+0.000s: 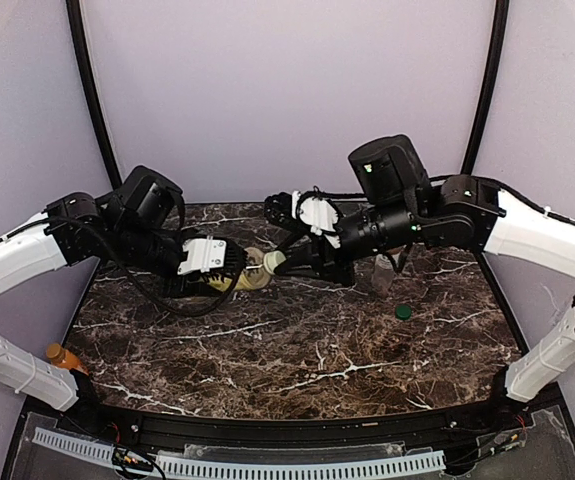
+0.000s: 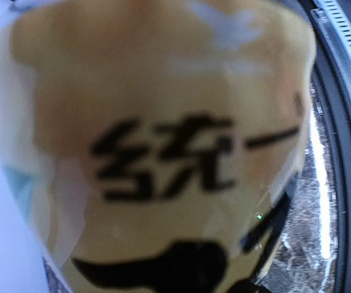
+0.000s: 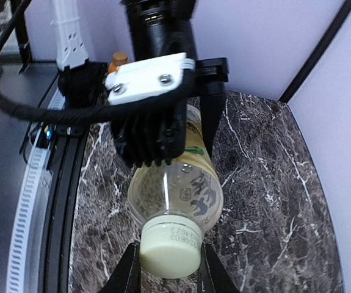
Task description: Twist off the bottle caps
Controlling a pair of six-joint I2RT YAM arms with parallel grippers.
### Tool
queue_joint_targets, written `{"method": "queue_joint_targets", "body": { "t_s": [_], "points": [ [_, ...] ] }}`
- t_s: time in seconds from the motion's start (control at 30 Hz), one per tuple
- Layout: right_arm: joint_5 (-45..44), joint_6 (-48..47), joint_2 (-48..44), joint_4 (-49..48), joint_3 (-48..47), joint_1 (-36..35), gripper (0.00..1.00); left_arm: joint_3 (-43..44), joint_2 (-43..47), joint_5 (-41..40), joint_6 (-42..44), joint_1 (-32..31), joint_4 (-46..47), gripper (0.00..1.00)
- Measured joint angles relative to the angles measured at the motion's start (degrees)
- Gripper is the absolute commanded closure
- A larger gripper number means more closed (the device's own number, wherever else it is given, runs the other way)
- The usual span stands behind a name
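Observation:
My left gripper [image 1: 229,276] is shut on the tall yellow-labelled bottle [image 3: 190,183] and holds it on its side above the marble table. Its label with dark characters [image 2: 163,159] fills the left wrist view and hides the fingers there. The bottle's pale cream cap [image 3: 170,247] points at the right wrist camera. My right gripper [image 3: 169,255] is shut on this cap, one finger on each side. In the top view the cap [image 1: 272,262] sits between the two grippers. A dark green cap [image 1: 403,311] lies loose on the table to the right.
A short clear bottle [image 1: 384,273] stands partly hidden behind the right arm. The squat orange bottle [image 1: 62,355] with its tan cap [image 3: 119,59] stands at the table's near left corner beside the left arm. Black poles and pale walls surround the table [image 1: 297,350].

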State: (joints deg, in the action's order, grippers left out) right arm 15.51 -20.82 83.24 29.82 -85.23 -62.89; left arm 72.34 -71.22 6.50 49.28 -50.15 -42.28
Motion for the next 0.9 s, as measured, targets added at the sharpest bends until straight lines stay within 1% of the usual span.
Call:
{"method": "queue_joint_targets", "body": {
  "t_s": [0.1,0.2,0.23,0.27,0.3,0.33,0.37,0.43,0.53,0.6,0.67,0.77,0.8,0.9],
  "points": [
    [-1.7,-10.25,0.76,4.02,-2.16,-2.51,1.0,0.07,-0.07,6.03,-2.51,0.0,-4.2,0.97],
    [-3.91,-18.49,1.31,6.51,-3.52,-4.26,0.99,0.33,-0.35,8.92,-3.72,0.02,-6.54,0.97],
    [-4.72,-20.57,1.42,6.93,-3.74,-4.63,0.85,0.39,-0.44,9.31,-3.91,0.02,-6.93,0.97],
    [-5.42,-22.21,1.53,7.19,-3.91,-4.98,0.63,0.44,-0.55,9.6,-4.13,0.02,-7.3,0.98],
    [-6.34,-23.52,1.66,7.39,-4.02,-5.25,0.39,0.46,-0.59,9.66,-4.33,0.02,-7.52,0.98],
    [-7.04,-24.52,1.73,7.45,-4.04,-5.51,0.09,0.46,-0.63,9.7,-4.46,0.02,-7.63,0.98],
    [-7.96,-25.46,1.9,6.97,-4.04,-5.77,0.02,0.46,-0.7,10.08,-4.52,0.0,-7.41,0.98],
    [-9.57,-25.38,2.4,4.83,-4.04,-6.25,0.01,0.48,-0.83,10.95,-4.9,-0.57,-6.34,0.98],
    [-12.44,-22.77,2.27,1.29,-3.69,-6.49,0.01,0.48,-0.81,10.47,-5.79,-0.96,-4.37,0.97],
    [-13.03,-19.3,0.98,-1.95,-2.36,-6.49,0.01,0.33,-0.81,9.16,-6.49,-0.96,-2.38,0.97],
    [-12.26,-15.17,-1.53,-4.94,-0.13,-5.92,0.02,-0.57,-0.52,6.19,-7.08,-0.98,0.85,0.97],
    [-9.64,-4.63,-6.19,-9.25,2.67,-3.96,0.03,-3.02,0.11,0.24,-7.39,-1.03,6.34,0.97],
    [-9.25,-0.66,-7.04,-10.34,2.64,-3.04,0.04,-4.07,0.35,-2.38,-7.28,-1.07,8.59,0.97],
    [-9.75,15.63,-7.85,-13.53,1.38,0.81,0.13,-7.48,0.7,-11.76,-5.51,-1.11,16.44,0.97]
  ]
}}
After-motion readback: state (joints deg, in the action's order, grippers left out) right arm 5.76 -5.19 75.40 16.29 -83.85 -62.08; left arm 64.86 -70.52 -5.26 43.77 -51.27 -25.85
